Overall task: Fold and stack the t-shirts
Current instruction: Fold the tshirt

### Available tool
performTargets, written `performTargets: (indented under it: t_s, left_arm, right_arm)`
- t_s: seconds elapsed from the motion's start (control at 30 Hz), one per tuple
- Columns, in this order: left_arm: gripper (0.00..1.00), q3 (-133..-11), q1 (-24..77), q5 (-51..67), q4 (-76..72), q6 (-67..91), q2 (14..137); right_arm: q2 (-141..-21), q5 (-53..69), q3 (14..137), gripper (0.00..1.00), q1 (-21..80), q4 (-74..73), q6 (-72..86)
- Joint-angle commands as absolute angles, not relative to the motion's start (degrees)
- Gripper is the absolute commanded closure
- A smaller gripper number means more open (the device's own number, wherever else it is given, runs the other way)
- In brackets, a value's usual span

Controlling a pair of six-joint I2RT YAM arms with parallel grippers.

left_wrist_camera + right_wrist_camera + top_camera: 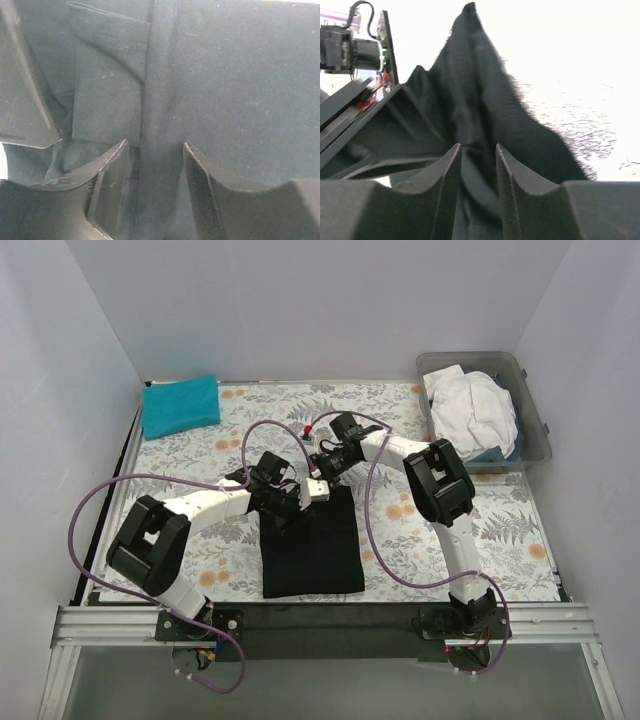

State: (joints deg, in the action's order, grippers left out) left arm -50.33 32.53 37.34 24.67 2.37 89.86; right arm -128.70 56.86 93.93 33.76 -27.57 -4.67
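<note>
A black t-shirt (310, 545) lies partly folded on the floral cloth near the front middle. Both grippers are at its far edge. My left gripper (285, 498) is closing on a ridge of the black cloth (160, 100), which runs between its fingers (112, 170). My right gripper (318, 486) is closing on a raised peak of the same black shirt (475, 85). A teal-blue t-shirt (180, 406) lies folded at the back left. A white t-shirt (470, 408) is bunched in the grey tub.
The clear grey plastic tub (538, 430) stands at the back right. The floral table cloth (500, 530) covers the table. White walls enclose three sides. Purple cables loop over both arms. The left arm's gripper body shows at the left of the right wrist view (365, 50).
</note>
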Motion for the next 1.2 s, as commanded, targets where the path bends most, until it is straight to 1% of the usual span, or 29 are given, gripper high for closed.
performTargets:
  t_s: [0.0, 0.07, 0.17, 0.2, 0.23, 0.33, 0.37, 0.43, 0.6, 0.7, 1.0, 1.17]
  left_arm:
    - [0.54, -50.98, 33.84, 36.47, 22.41, 2.11, 90.44]
    - [0.55, -50.8, 34.45, 36.65, 22.76, 1.85, 90.96]
    - [0.61, -50.54, 34.98, 36.48, 23.12, 1.67, 90.88]
    - [0.67, -50.54, 34.98, 36.3, 23.03, 1.67, 90.7]
    - [0.77, -50.45, 34.98, 36.21, 23.11, 1.67, 90.44]
    - [0.88, -50.54, 34.98, 35.86, 23.2, 1.93, 87.81]
    - [0.95, -50.62, 34.98, 35.69, 23.29, 1.93, 86.41]
    - [1.0, -51.32, 34.98, 35.25, 24.42, 2.11, 85.17]
    - [1.0, -53.87, 34.98, 33.32, 26.89, 1.05, 81.39]
    - [1.0, -55.81, 34.89, 31.65, 26.89, 0.35, 81.12]
    - [1.0, -60.46, 29.45, 30.93, 21.01, -3.25, 87.97]
    - [1.0, -59.94, 27.43, 30.5, 18.29, -5.01, 91.58]
  right_arm:
    - [-130.95, 56.78, 93.69, 0.6, 33.57, -24.17, -2.46]
    - [-131.74, 56.43, 93.25, 0.62, 33.66, -23.38, -2.29]
    - [-132.19, 56.43, 92.73, 0.62, 33.66, -23.2, -2.29]
    - [-132.1, 56.43, 92.2, 0.62, 33.66, -23.2, -2.29]
    - [-132.1, 56.6, 91.94, 0.63, 33.66, -23.12, -2.46]
    - [-131.84, 56.78, 90.71, 0.63, 33.66, -23.12, -2.72]
    - [-131.92, 56.78, 90.44, 0.63, 33.66, -23.03, -2.81]
    - [-131.92, 56.69, 89.65, 0.64, 33.66, -23.03, -3.25]
    - [-131.92, 56.69, 89.21, 0.64, 33.66, -23.03, -3.6]
    - [-132.01, 56.87, 89.21, 0.64, 33.84, -23.03, -3.87]
    - [-131.4, 57.39, 88.33, 0.65, 34.19, -23.2, -4.57]
    - [-131.49, 56.78, 88.77, 0.64, 34.19, -23.29, -5.19]
